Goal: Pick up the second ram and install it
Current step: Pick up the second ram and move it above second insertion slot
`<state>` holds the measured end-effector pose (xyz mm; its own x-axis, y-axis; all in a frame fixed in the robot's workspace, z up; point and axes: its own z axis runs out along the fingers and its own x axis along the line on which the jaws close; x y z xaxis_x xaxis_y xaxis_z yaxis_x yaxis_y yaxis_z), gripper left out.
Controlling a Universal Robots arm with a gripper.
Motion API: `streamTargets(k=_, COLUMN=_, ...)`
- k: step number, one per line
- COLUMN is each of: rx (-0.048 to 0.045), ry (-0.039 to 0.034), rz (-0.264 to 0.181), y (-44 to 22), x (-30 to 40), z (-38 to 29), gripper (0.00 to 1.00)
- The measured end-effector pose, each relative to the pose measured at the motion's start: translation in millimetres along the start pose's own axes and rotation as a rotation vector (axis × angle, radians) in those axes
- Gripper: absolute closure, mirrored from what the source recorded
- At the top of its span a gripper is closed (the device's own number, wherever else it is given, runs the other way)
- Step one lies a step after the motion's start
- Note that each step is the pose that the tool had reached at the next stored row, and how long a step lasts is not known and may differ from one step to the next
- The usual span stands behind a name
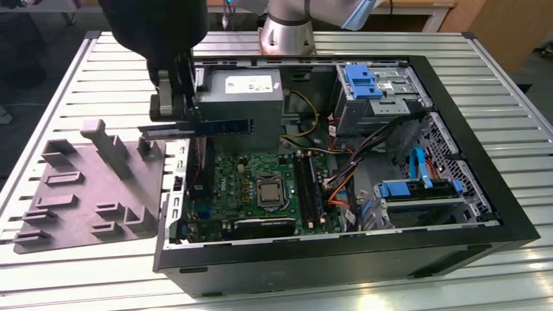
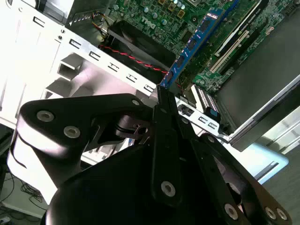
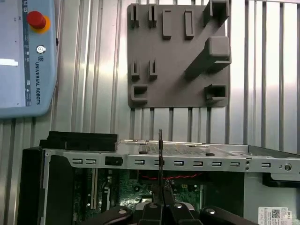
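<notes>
A silver slatted metal table (image 1: 78,285) holds an open black desktop computer case (image 1: 346,265) lying on its side. Beside the case, on the exterior view's left, lies a grey moulded plastic tray (image 1: 78,201) with upright posts. Inside the case are a green motherboard (image 1: 237,178), a grey metal power supply box (image 1: 237,87) and long black memory sockets (image 1: 307,184).

The arm's black gripper (image 1: 184,123) hangs over the case wall nearest the tray. It is clamped shut on the second ram (image 1: 220,126), a long, narrow, dark blue-green circuit-board stick. The stick is held level and on edge, in the air. One end reaches towards the tray; the other lies in front of the power supply box. It is well apart from the memory sockets.

In the second wrist view, the gripper (image 2: 161,96) shows its black fingers (image 2: 164,140) pressed together around the middle of the second ram (image 2: 192,44). The stick juts out above the motherboard. In the first wrist view, the second ram (image 3: 160,150) appears edge-on as a thin dark line rising from the gripper (image 3: 161,194).
</notes>
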<state>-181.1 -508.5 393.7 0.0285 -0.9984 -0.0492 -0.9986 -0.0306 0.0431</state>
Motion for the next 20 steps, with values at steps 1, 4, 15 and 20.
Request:
streamTargets(k=1, rx=0.0000, ry=0.0000, rz=0.000, y=-0.8, x=0.0, z=0.0, gripper=0.88)
streamTargets(k=4, rx=0.0000, ry=0.0000, rz=0.000, y=-17.7, x=0.5, z=-0.8, gripper=0.88)
streamTargets(k=15, rx=0.0000, ry=-0.0001, rz=0.000, y=-26.4, x=0.7, z=-1.2, gripper=0.88)
streamTargets(k=20, rx=0.0000, ry=0.0000, rz=0.000, y=-30.3, x=0.9, z=-1.3, gripper=0.88)
